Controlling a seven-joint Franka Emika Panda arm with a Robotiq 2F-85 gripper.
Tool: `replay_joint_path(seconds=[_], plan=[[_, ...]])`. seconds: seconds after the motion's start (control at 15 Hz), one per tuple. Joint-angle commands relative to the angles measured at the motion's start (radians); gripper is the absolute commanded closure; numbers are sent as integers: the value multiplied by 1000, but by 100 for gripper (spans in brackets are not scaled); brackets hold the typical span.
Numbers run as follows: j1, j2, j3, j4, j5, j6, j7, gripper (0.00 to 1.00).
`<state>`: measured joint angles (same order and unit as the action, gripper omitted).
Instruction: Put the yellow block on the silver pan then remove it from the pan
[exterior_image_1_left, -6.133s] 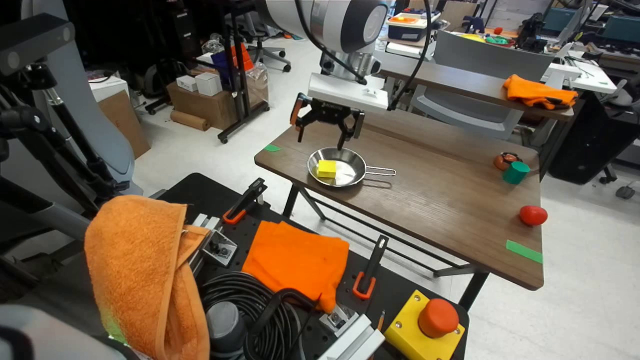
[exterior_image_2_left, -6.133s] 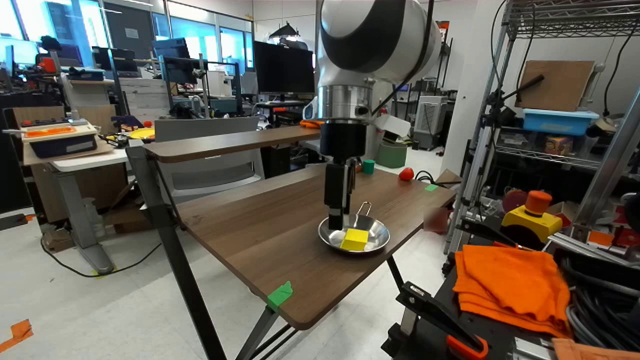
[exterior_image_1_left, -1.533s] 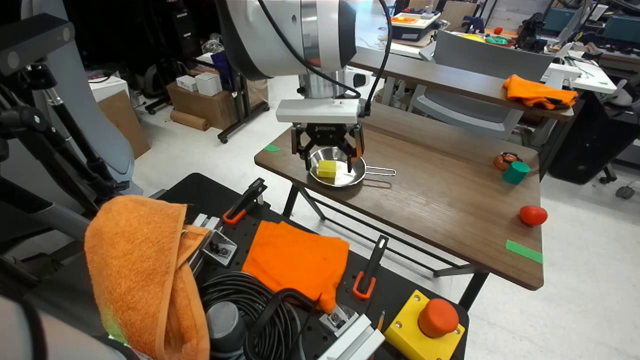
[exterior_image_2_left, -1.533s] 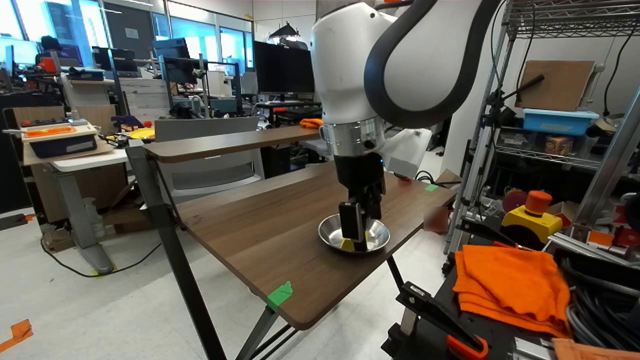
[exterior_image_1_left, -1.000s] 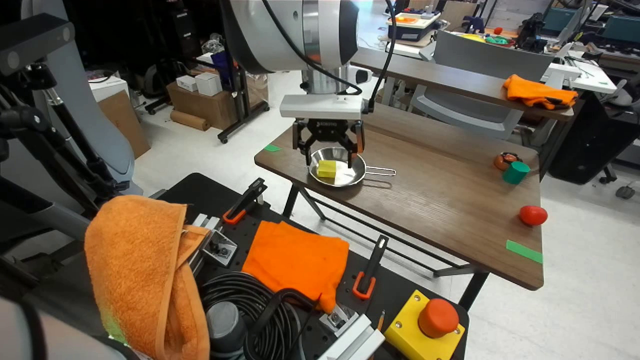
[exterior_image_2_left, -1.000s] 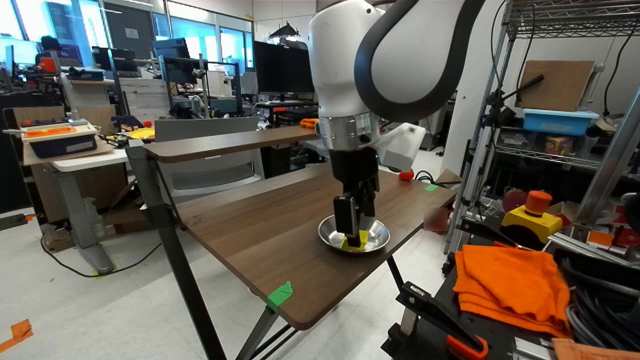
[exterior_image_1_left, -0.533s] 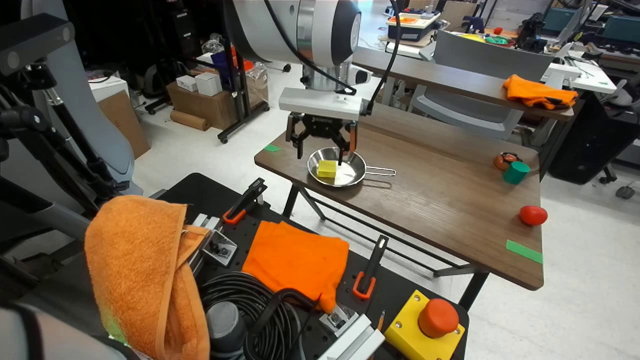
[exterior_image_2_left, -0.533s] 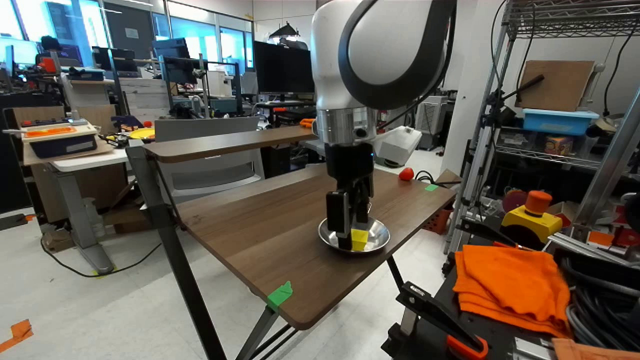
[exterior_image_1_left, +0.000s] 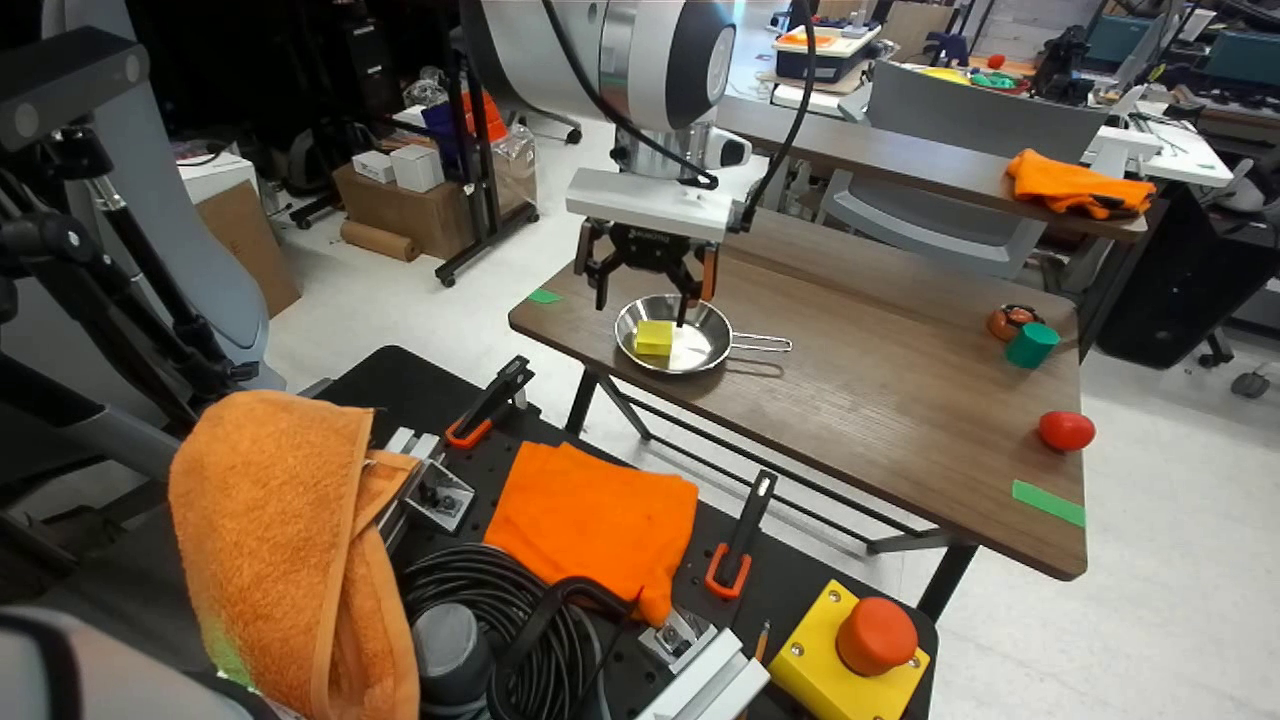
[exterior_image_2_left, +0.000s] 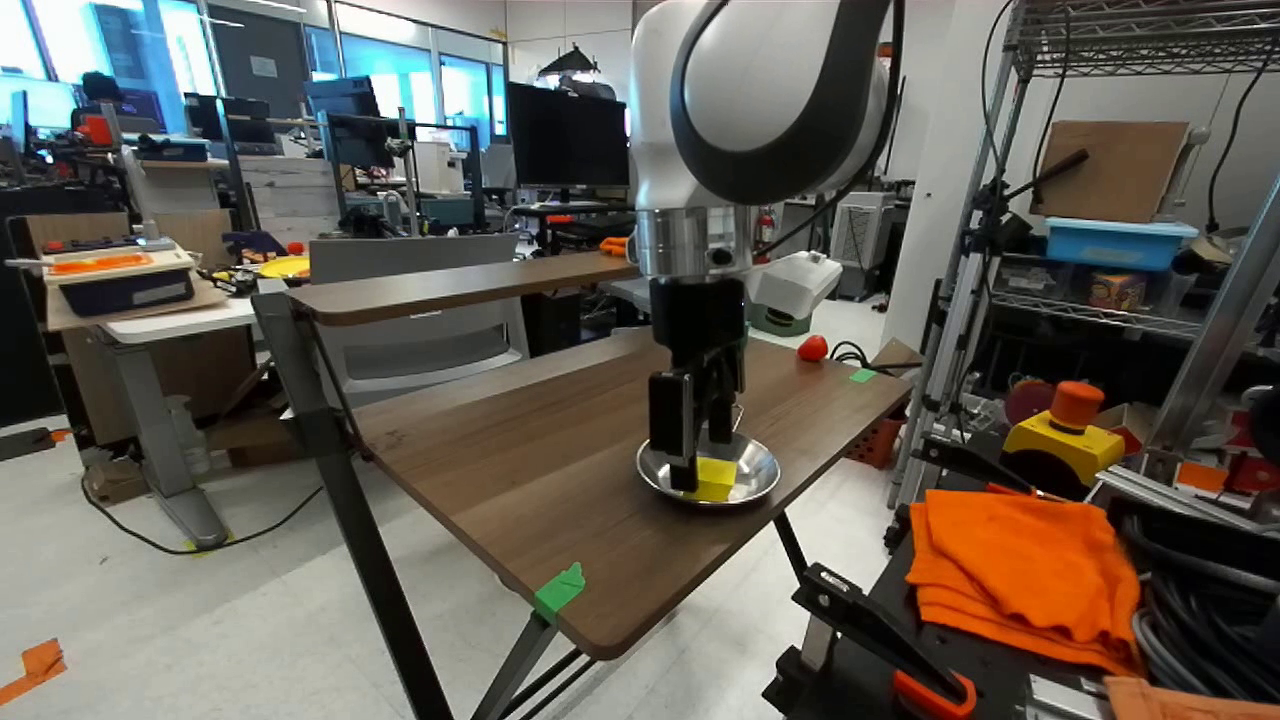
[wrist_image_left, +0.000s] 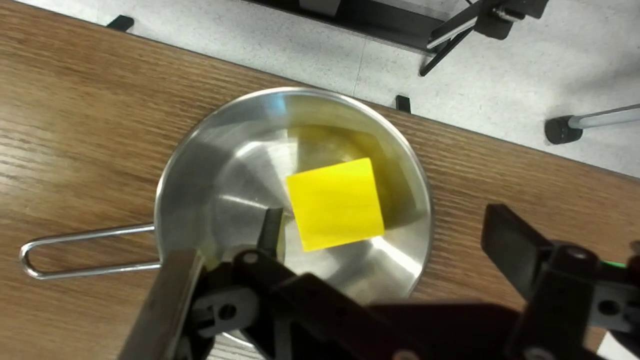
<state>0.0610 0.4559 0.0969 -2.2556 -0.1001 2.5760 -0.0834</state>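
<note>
1. Looking first at the yellow block (wrist_image_left: 335, 205), we find it inside the silver pan (wrist_image_left: 225, 175), lying off centre, nearer the stretch of rim opposite the wire handle (wrist_image_left: 100, 271).
2. We see the pan sitting flat on the brown wooden surface (exterior_image_1_left: 850, 370), just beside its long edge, with the handle reaching out over the wood.
3. Partly above the pan, in both exterior views, we have the gripper (exterior_image_1_left: 641, 313) hanging from the arm (exterior_image_1_left: 650, 75) and pointing down, its jaws spread wide.
4. From the wrist view we make out one finger (wrist_image_left: 270, 232) over the pan, on the handle side of the block, with a narrow gap showing between finger and block; the other finger (wrist_image_left: 512, 247) stands outside the rim, over the wood.
5. How high the fingertips stand over the pan, or whether either touches it, we cannot tell.
6. Toward the far end of the same surface, well apart from the pan, we spot a green cylinder (exterior_image_1_left: 1031, 346) near a round orange-brown object (exterior_image_1_left: 1008, 321); we cannot tell whether the two touch.
7. Near that same end we count a red round object (exterior_image_1_left: 1066, 431) and, near it, a strip of green tape (exterior_image_1_left: 1048, 503), each showing in both exterior views; another strip of green tape (exterior_image_2_left: 560, 592) lies at the opposite end.
8. Apart from the surface, we also have a black board (exterior_image_1_left: 395, 385) bearing a folded orange cloth (exterior_image_1_left: 595, 520) and a yellow box with a red button (exterior_image_1_left: 825, 665).
</note>
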Motion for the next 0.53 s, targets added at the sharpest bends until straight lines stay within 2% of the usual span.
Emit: replay_joint_path(seconds=[0.0,0.47], plan=[[-10,-11,1,7,28,-6,-19,0],[22,-2,-38,20,-17,-44,34,0]])
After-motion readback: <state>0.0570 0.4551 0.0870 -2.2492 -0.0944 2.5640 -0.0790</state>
